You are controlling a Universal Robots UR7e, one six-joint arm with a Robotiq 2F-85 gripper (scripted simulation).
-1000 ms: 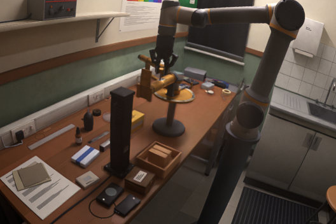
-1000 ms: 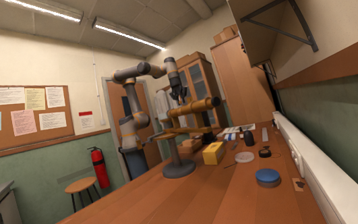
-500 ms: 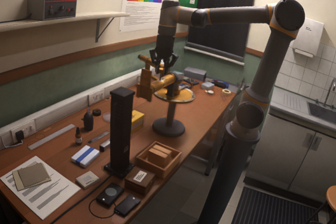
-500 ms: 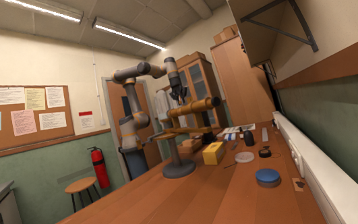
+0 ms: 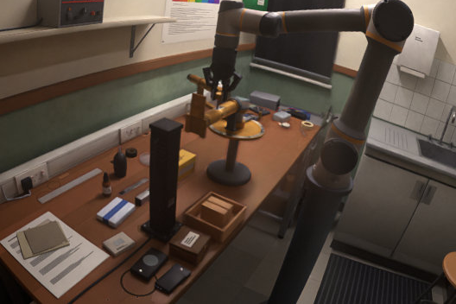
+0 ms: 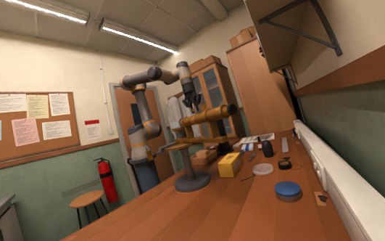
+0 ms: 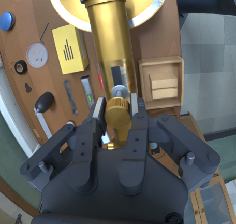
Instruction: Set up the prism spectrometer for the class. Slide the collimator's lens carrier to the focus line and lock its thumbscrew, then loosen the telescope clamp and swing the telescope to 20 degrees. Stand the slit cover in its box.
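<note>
My gripper (image 7: 117, 105) hangs over the brass collimator tube (image 7: 111, 39) of the spectrometer (image 5: 229, 134), and its fingers are closed on the knurled brass thumbscrew (image 7: 117, 113) on top of the tube. Ahead of the screw sits a small grey knob on the dark lens carrier (image 7: 119, 77). Seen from the side, the gripper (image 5: 222, 87) points straight down at the tube. The graduated brass table (image 5: 236, 128) sits on a grey post. The wooden box (image 5: 215, 214) lies at the bench's front edge with a tan block in it.
A yellow box (image 7: 69, 48) lies on the bench beside the spectrometer's base. A tall black lamp tower (image 5: 164, 178) stands near the wooden box. Small bottles, a ruler (image 5: 69, 184) and papers lie toward the wall, and a blue disc (image 6: 287, 189) near the far end.
</note>
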